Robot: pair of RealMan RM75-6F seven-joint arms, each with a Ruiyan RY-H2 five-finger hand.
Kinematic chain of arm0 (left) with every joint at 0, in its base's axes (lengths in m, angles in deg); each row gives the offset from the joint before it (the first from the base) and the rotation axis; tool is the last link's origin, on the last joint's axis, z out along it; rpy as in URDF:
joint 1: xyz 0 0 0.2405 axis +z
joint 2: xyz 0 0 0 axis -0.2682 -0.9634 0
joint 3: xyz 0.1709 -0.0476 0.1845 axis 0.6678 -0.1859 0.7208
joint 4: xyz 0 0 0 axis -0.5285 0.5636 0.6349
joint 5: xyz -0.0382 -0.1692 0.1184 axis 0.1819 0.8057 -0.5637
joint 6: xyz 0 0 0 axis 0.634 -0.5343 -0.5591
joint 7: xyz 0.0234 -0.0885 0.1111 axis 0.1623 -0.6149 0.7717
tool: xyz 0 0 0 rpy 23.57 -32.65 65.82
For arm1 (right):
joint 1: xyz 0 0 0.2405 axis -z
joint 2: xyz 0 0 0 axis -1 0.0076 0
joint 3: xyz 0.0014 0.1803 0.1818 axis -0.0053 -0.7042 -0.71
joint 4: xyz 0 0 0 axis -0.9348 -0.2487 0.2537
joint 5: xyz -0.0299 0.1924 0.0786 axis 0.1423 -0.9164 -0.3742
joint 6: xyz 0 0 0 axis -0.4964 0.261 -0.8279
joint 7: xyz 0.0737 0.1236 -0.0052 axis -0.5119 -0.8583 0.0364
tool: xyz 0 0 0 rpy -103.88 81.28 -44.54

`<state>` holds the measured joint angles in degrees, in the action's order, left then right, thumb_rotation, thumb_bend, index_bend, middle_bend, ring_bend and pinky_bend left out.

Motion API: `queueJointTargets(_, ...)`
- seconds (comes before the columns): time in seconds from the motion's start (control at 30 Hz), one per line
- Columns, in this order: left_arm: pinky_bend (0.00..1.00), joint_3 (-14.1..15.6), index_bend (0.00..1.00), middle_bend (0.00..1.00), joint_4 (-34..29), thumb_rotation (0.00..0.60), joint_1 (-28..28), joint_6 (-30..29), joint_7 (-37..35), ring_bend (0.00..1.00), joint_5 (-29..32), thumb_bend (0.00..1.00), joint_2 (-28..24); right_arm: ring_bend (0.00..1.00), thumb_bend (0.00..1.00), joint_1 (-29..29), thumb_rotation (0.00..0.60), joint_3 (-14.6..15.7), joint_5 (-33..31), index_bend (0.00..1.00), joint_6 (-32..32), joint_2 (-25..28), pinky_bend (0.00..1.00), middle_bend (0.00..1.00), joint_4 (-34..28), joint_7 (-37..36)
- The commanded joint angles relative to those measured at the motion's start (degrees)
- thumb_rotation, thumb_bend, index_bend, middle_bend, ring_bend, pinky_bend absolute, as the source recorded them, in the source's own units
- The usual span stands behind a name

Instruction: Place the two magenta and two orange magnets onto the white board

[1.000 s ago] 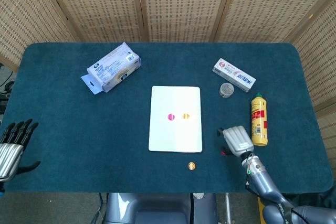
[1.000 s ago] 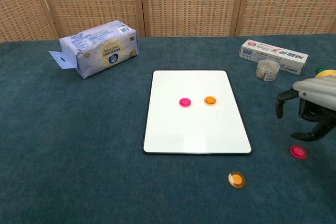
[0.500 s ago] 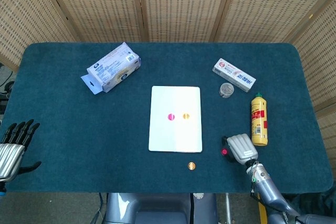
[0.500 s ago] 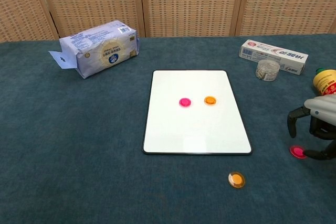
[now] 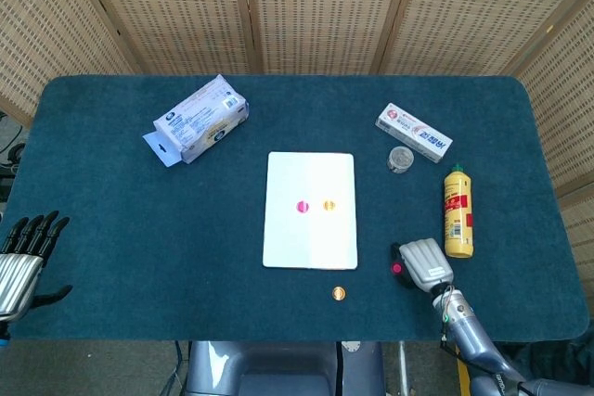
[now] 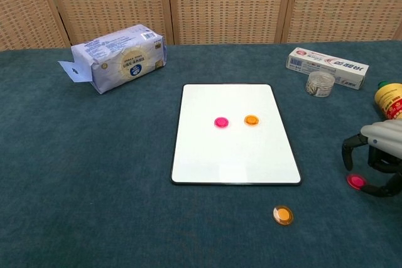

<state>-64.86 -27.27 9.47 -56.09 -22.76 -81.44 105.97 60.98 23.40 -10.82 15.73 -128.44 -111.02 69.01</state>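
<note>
The white board [image 5: 310, 238] [image 6: 235, 161] lies mid-table with one magenta magnet [image 5: 302, 207] [image 6: 221, 122] and one orange magnet [image 5: 329, 205] [image 6: 251, 120] on it. A second orange magnet [image 5: 339, 293] [image 6: 283, 214] lies on the cloth in front of the board. The second magenta magnet [image 5: 398, 269] [image 6: 356, 181] lies right of the board, between the curved fingers of my right hand [image 5: 424, 263] [image 6: 377, 155], which hovers over it with fingers apart. My left hand [image 5: 23, 257] hovers open at the table's left front edge.
A tissue pack [image 5: 200, 120] [image 6: 119, 56] lies at the back left. A toothpaste box [image 5: 413, 132] [image 6: 326, 66] and small jar [image 5: 400, 159] [image 6: 320, 83] sit at the back right. A yellow bottle [image 5: 457, 212] [image 6: 389, 97] lies just behind my right hand.
My right hand has come down and back toward me over the magenta magnet on the cloth, its fingers now on either side of it. The left hand stayed put.
</note>
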Motion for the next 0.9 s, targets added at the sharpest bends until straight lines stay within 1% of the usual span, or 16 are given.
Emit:
queueJointTargets(0.03,0.00,0.0,0.00,0.00,0.0,0.600,0.0,0.0,0.0,0.00,0.0,0.00,0.0,0.93,0.34,0.2,0.600,-0.1,0.1,0.44,-0.1,0.2,1.00,0.95,-0.1,0.0)
queueJointTargets(0.47,0.00,0.1,0.00,0.00,0.0,0.600,0.0,-0.1,0.2,0.00,-0.1,0.00,0.1,0.92,0.34,0.6,0.600,-0.8,0.7,0.44,-1.5,-0.6,1.00,0.95,0.6,0.3)
queueJointTargets(0.9,0.00,0.0,0.00,0.00,-0.1,0.600,0.1,-0.1,0.0,0.00,0.0,0.00,0.0,0.93,0.34,0.7,0.600,-1.7,-0.6,0.44,-3.2,-0.9,1.00,0.95,1.3,1.7)
